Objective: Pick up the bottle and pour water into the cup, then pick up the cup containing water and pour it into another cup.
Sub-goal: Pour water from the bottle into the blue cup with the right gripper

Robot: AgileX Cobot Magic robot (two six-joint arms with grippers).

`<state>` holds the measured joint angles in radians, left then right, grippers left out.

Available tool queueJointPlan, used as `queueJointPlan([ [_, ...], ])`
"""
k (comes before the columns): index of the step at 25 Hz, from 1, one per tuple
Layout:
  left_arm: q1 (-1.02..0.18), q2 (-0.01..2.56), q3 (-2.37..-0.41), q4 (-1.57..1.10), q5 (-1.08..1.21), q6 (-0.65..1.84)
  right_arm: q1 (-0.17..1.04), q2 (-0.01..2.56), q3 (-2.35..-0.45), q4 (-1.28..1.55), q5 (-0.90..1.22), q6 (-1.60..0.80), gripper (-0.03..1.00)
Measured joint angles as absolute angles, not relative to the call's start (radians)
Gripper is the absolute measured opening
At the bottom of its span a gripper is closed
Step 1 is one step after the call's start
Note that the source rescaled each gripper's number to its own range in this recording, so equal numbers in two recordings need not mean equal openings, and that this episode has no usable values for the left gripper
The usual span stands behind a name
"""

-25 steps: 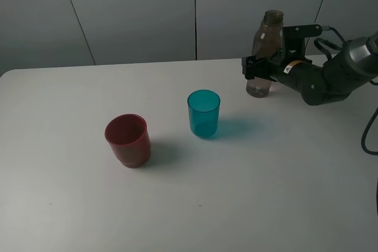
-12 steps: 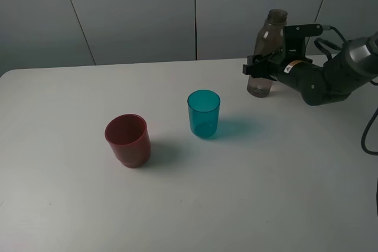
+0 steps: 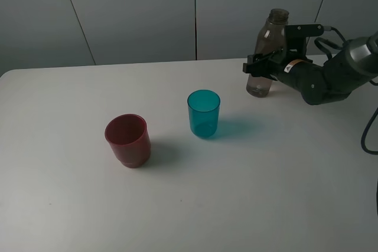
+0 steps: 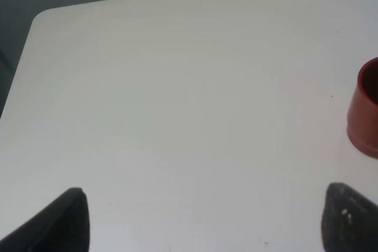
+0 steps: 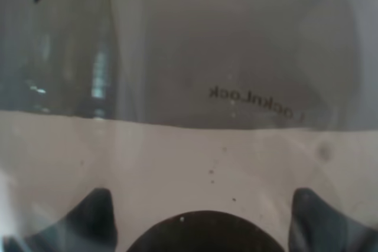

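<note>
The smoky grey-brown bottle (image 3: 270, 30) stands at the back right of the white table (image 3: 266, 181), leaning slightly. My right gripper (image 3: 258, 65) is shut on its lower body. In the right wrist view the bottle (image 5: 195, 57) fills the picture between the gripper's (image 5: 201, 219) fingertips. The teal cup (image 3: 204, 113) stands upright mid-table, to the left of and nearer than the bottle. The dark red cup (image 3: 127, 140) stands left of the teal one. My left gripper (image 4: 207, 222) is open and empty over bare table, with the red cup (image 4: 366, 116) off to one side. It is out of the exterior view.
The right arm (image 3: 325, 78) reaches in from the right edge with cables behind it. A grey panelled wall (image 3: 136, 16) runs behind the table's far edge. The table's rounded corner (image 4: 41, 19) shows in the left wrist view.
The right gripper's jaws have closed in on the bottle. The bottle has shifted a little to the right and now leans slightly. The cups have not moved.
</note>
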<state>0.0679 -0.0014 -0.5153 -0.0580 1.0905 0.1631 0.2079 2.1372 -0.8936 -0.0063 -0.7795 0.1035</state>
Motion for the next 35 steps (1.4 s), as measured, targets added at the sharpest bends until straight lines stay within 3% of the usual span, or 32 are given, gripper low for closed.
queueJointPlan([
  [10, 0.068, -0.001, -0.515, -0.058, 1.09, 0.163, 0.208, 2.002, -0.865, -0.037, -0.674, 0.112, 0.0],
  [20, 0.068, -0.001, -0.515, -0.058, 1.09, 0.163, 0.215, 1.771, -0.696, -0.077, -0.671, 0.097, 0.0],
  [28, 0.068, -0.001, -0.515, -0.058, 1.09, 0.163, 0.226, 1.742, -0.673, -0.201, -0.667, -0.026, 0.0],
  [35, 0.068, -0.001, -0.515, -0.058, 1.09, 0.163, 0.235, 1.742, -0.673, -0.171, -0.667, -0.308, 0.0],
])
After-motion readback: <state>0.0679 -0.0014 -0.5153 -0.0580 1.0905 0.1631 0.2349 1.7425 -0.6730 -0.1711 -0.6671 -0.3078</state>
